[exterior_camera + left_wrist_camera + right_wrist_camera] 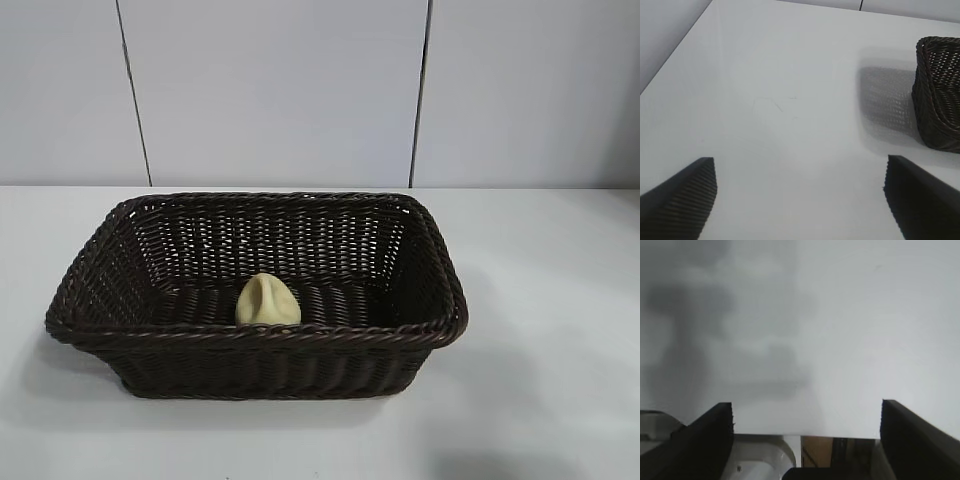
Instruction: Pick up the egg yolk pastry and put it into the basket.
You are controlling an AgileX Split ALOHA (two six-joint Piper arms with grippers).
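The egg yolk pastry (268, 301), a small pale yellow lump with a crease on top, lies inside the dark brown wicker basket (150, 335), near the middle of its front wall. Neither arm shows in the exterior view. My left gripper (801, 197) is open and empty over bare table, with a corner of the basket (938, 95) farther off to one side. My right gripper (807, 432) is open and empty at the table's edge. The pastry does not show in either wrist view.
The basket stands in the middle of a white table (560, 300), in front of a pale panelled wall (280, 90). The table edge (805, 434) runs between the right gripper's fingers, with the rig's base below it.
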